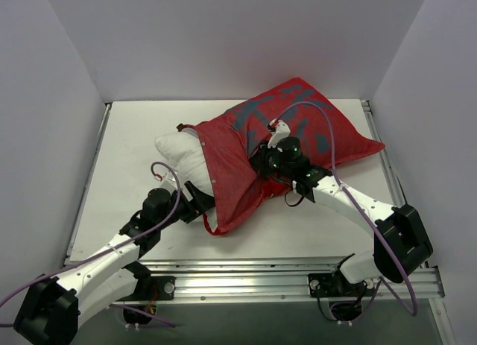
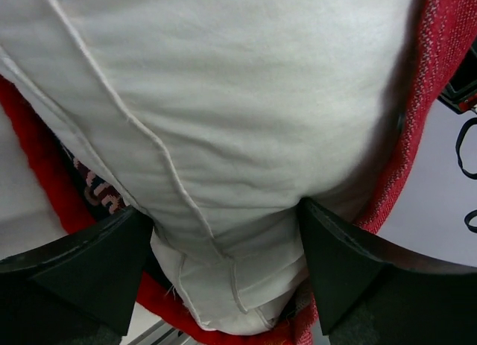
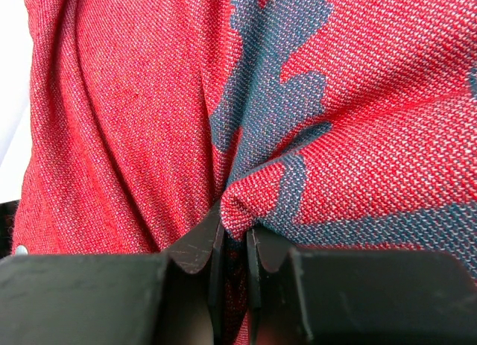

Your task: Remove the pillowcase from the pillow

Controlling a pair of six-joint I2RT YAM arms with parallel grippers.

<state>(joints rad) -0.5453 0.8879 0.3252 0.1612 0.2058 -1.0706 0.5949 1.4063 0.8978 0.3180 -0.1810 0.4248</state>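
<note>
The white pillow (image 1: 177, 153) sticks out of the left end of the red pillowcase (image 1: 313, 125), which lies across the middle of the table. My left gripper (image 1: 200, 200) is at the pillow's near corner. In the left wrist view its jaws (image 2: 226, 211) stand wide open with the pillow (image 2: 223, 84) corner and its seams between the fingers, and the red pillowcase (image 2: 440, 54) rim lies around it. My right gripper (image 1: 267, 157) sits on top of the pillowcase. In the right wrist view it (image 3: 235, 226) is shut on a pinched fold of the red fabric (image 3: 134, 99).
The white table (image 1: 127, 136) is boxed in by white walls on the left, back and right. An aluminium rail (image 1: 253, 274) runs along the near edge by the arm bases. A purple cable (image 1: 328, 136) arcs over the pillowcase from the right arm.
</note>
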